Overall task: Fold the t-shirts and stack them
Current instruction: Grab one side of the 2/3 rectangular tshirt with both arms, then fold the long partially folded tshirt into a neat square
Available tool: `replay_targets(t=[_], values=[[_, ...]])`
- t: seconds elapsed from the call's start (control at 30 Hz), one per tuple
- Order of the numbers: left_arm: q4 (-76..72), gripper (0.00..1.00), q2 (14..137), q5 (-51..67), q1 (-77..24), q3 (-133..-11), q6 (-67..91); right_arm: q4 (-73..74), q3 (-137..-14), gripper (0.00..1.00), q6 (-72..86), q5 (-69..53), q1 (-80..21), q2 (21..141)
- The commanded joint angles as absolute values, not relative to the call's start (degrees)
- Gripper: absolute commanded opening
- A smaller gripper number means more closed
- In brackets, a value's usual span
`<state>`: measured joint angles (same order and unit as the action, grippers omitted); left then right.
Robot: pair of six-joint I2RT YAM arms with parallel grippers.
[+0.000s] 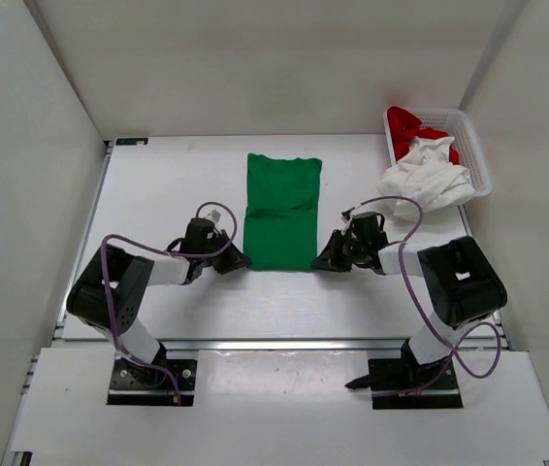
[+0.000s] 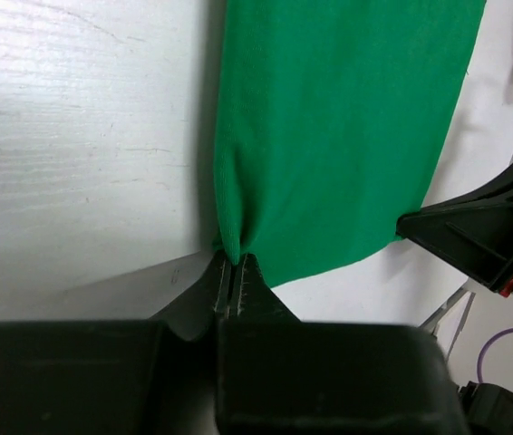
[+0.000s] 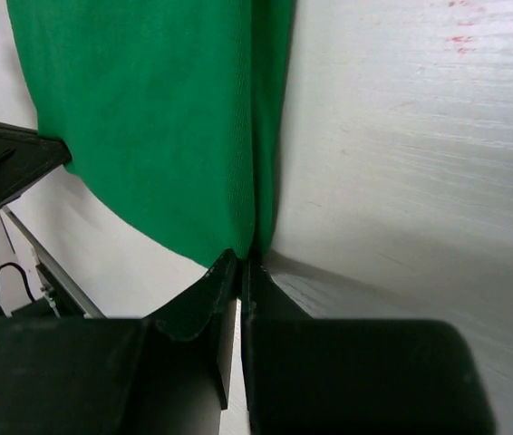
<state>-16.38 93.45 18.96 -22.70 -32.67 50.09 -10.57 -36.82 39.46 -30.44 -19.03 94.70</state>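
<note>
A bright green t-shirt [image 1: 281, 209] lies flat in a long folded strip at mid-table. My left gripper [image 1: 239, 260] is shut on its near left corner; in the left wrist view the green t-shirt [image 2: 329, 136] puckers into the pinched tips of the left gripper [image 2: 233, 263]. My right gripper [image 1: 324, 260] is shut on the near right corner, where the green t-shirt [image 3: 166, 118] bunches into the closed right gripper [image 3: 243, 261]. A white t-shirt [image 1: 428, 179] spills over the basket's near rim. A red t-shirt [image 1: 412, 128] lies crumpled inside the basket.
A white mesh basket [image 1: 474, 146] stands at the back right corner of the table. White walls enclose the table on three sides. Purple cables loop over both arms near the wrists. The other arm's gripper [image 2: 488, 231] shows across the shirt.
</note>
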Motion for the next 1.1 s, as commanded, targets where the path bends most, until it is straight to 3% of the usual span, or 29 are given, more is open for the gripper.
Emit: replay_targets(t=[0.0,0.13,0.37,0.5,0.73,1.07], values=[[-12.94,0.00,89.22,18.81,-23.20,-32.35,48.61,-11.95,-36.92,0.00,39.90,-28.48,-20.74,93.00],[-7.06,0.00,83.07,20.29,-23.73,-29.54,46.32,-8.53,-32.45,0.00,39.64,-25.59,-25.73,85.55],[16.84,0.00,59.54,19.86,-27.51,-24.26,41.66,6.39,-24.34,0.00,44.03,-17.15,-39.71,62.53],[23.45,0.00,52.73,19.69,-23.82,-34.15,41.57,13.52,-29.94,0.01,42.98,-17.49,-36.58,55.73],[16.72,0.00,72.29,14.41,-23.82,-56.40,41.04,11.08,-48.59,0.00,31.82,-25.04,-17.26,70.12],[16.43,0.00,106.93,11.69,-22.50,-83.22,41.31,9.93,-72.23,0.00,26.98,-26.19,-8.70,101.15]])
